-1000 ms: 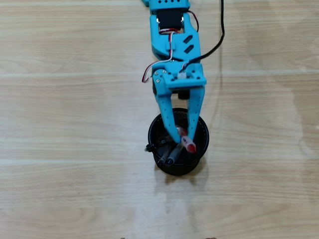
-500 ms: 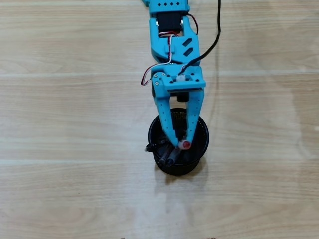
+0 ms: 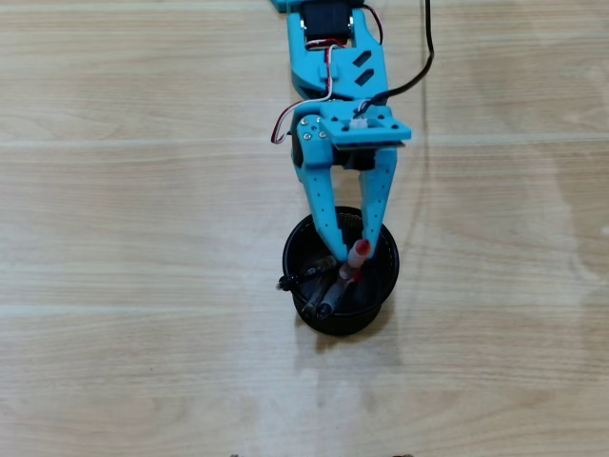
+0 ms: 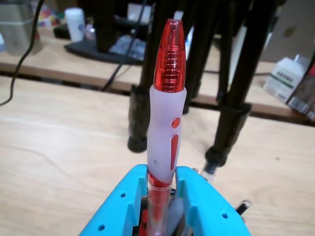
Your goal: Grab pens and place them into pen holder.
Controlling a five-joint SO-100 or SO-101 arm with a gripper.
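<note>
Blue 3D-printed gripper (image 3: pixel 348 259) w/ jaws clamped on red translucent-barrel pen (image 4: pixel 166 123), over round black mesh pen holder (image 3: pixel 384 282) on light wood table (image 3: pixel 143 238). 3 dark pens (image 3: pixel 319 286) lean inside holder.

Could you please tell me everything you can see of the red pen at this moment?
The red pen has a translucent red cap end, a frosted whitish grip with red markings, and a clear barrel showing red inside; it looks like plastic. In the wrist view it stands nearly upright, clamped between the blue fingers of the gripper. In the overhead view it sits over the pen holder, its lower end inside the cup beside the dark pens; whether it touches them cannot be told.
</note>
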